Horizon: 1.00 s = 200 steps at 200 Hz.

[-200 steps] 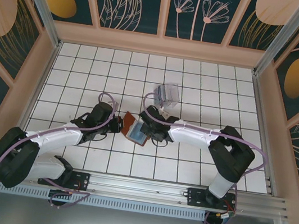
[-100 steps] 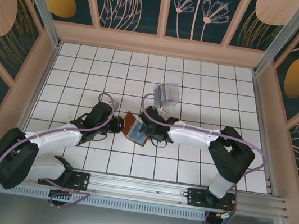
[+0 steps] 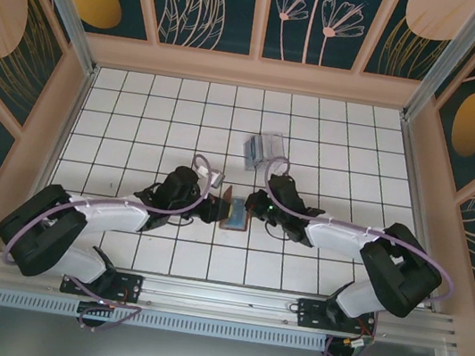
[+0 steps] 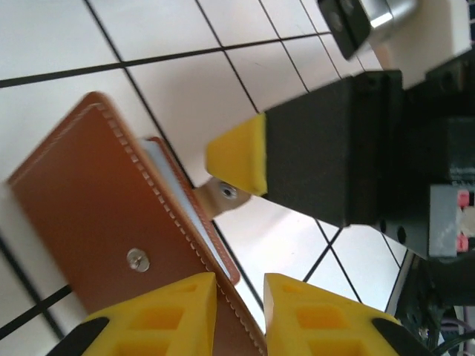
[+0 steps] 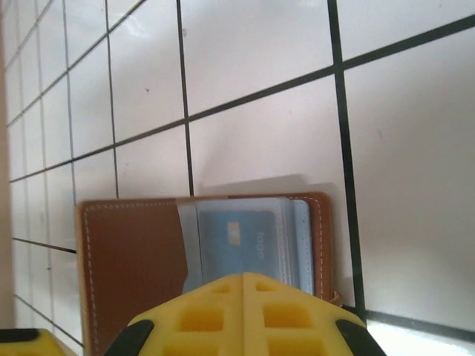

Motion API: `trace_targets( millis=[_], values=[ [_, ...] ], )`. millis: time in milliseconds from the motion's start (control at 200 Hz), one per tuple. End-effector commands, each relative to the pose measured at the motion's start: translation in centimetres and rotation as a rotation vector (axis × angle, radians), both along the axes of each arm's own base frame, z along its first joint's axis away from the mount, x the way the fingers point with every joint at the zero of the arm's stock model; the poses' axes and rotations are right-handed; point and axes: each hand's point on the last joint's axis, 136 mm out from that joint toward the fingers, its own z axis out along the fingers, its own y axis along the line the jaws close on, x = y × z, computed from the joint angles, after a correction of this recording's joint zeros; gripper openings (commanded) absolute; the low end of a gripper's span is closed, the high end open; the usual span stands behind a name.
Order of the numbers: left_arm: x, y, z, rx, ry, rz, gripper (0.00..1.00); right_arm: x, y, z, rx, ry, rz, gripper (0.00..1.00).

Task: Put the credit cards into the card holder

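The reddish-brown card holder (image 3: 230, 200) stands half folded on the tiles between my two grippers. A blue credit card (image 5: 239, 241) sits inside its clear sleeves, framed by the leather card holder (image 5: 130, 259). My left gripper (image 3: 215, 207) is at its left side; in the left wrist view the card holder (image 4: 104, 215) has its stitched edge in the narrow gap of the left gripper (image 4: 239, 308), against one finger with floor showing beside the other. My right gripper (image 5: 249, 297) is shut, tips together and empty, just in front of the sleeves; one of its fingertips (image 4: 239, 154) sits by the snap tab.
A clear plastic box (image 3: 265, 149) stands about one tile behind the holder. White tiled floor stretches to the left, right and back, bounded by wooden walls. Both arms reach inward from the near rail.
The holder has shifted right and folded more upright. The left gripper followed it and its jaws have parted slightly. The right arm swung round to the holder's right side and its gripper shut.
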Motion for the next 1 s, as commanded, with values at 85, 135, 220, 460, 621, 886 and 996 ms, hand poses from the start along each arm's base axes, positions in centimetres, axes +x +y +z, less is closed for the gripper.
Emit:
trace_targets(
  millis=[85,135,220,460,621,886,996],
  values=[
    [0.2,-2.8,0.4,-0.060,-0.045,-0.072,0.33,0.6,0.7,2.7,0.147,-0.092,0.071,0.00],
    [0.6,-2.8,-0.9,-0.030,-0.034,-0.061,0.36,0.6,0.4,2.5,0.147,-0.089,0.071,0.00],
    [1.1,-3.0,-2.8,0.008,-0.015,-0.056,0.35,0.1,-0.1,2.6,0.162,-0.103,0.084,0.00],
    [2.2,-2.1,-1.2,0.003,-0.097,0.018,0.39,-0.7,-1.4,2.8,0.136,-0.125,0.083,0.00],
    [3.3,0.7,-3.4,0.188,-0.112,0.119,0.41,-0.3,-1.1,2.2,0.125,-0.106,0.078,0.00],
    [3.3,0.3,-7.5,0.241,-0.036,0.107,0.34,0.3,0.0,1.7,0.146,-0.091,0.079,0.00],
    [3.6,1.0,-7.4,0.258,-0.054,0.142,0.35,0.3,-0.3,1.5,0.127,-0.095,0.073,0.00]
  ],
)
